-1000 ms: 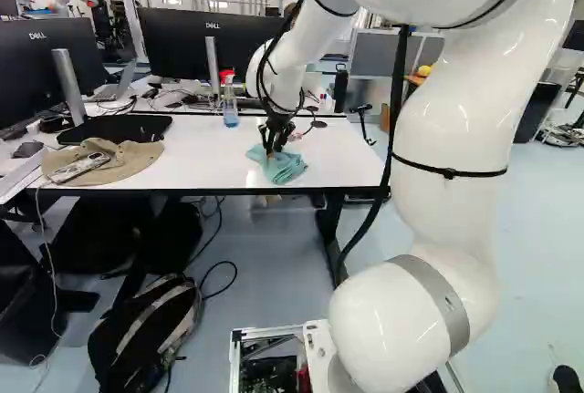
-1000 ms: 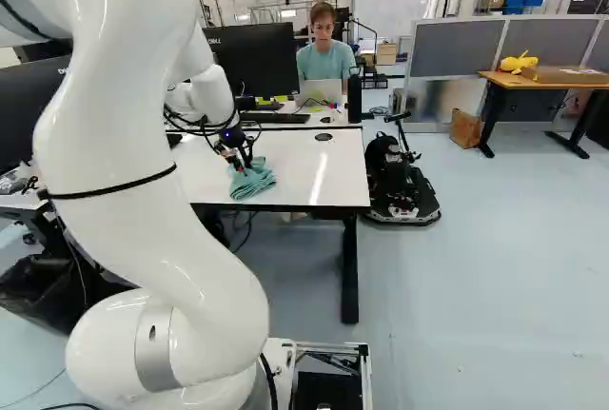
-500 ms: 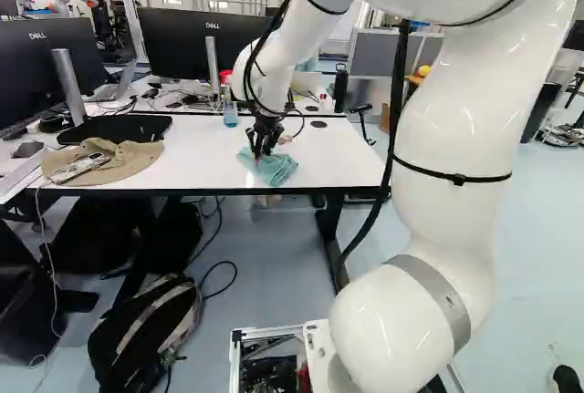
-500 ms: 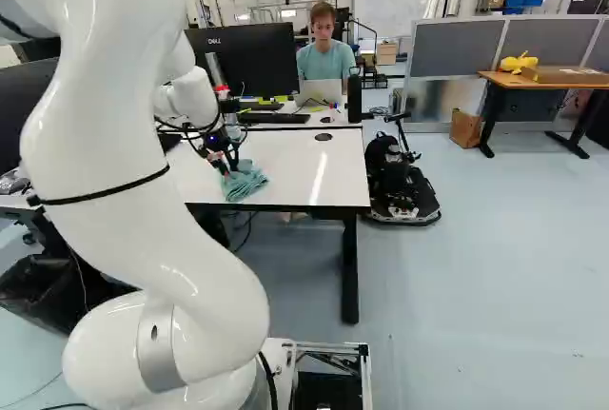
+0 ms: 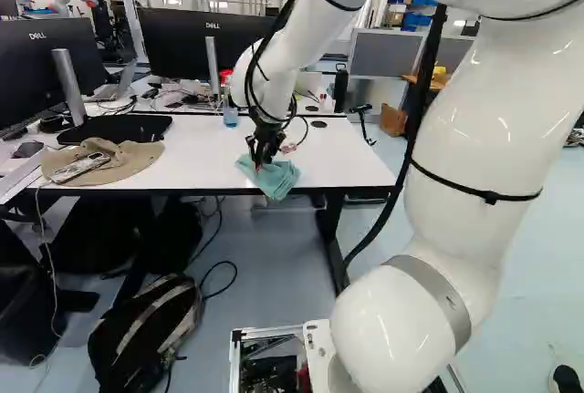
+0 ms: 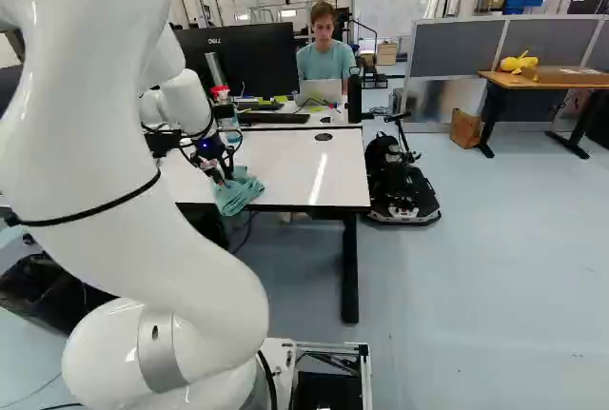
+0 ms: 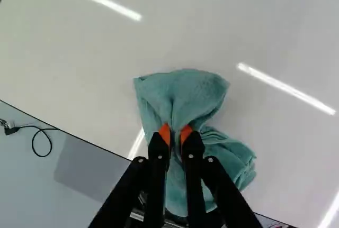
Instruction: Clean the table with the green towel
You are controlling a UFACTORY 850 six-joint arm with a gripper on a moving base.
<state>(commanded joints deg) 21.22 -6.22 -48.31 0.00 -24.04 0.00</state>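
Left base view is showing one long, white-topped desk [image 5: 192, 160] on dark legs, and one glossy white arm [image 5: 465, 133] is reaching over it. Two black flat-screen monitors [image 5: 38, 69] [image 5: 212, 37] are standing at the far side and left of that view. One tan cloth hat [image 5: 137, 158] is lying well apart from the work. One green fabric towel [image 7: 190, 88] is resting bunched at the desk's near edge, seemingly hanging a little over it. One black, two-fingered end effector [image 7: 175, 133] is pinching a fold of it between two orange pads. Wiping is probably the step in hand; the next move is calling for drawing the towel inward, flat against the top, without losing the fold. One clear spray bottle with a red top [image 5: 230, 108] is standing farther back, and one pale phone [image 5: 80, 168] is lying on the hat.
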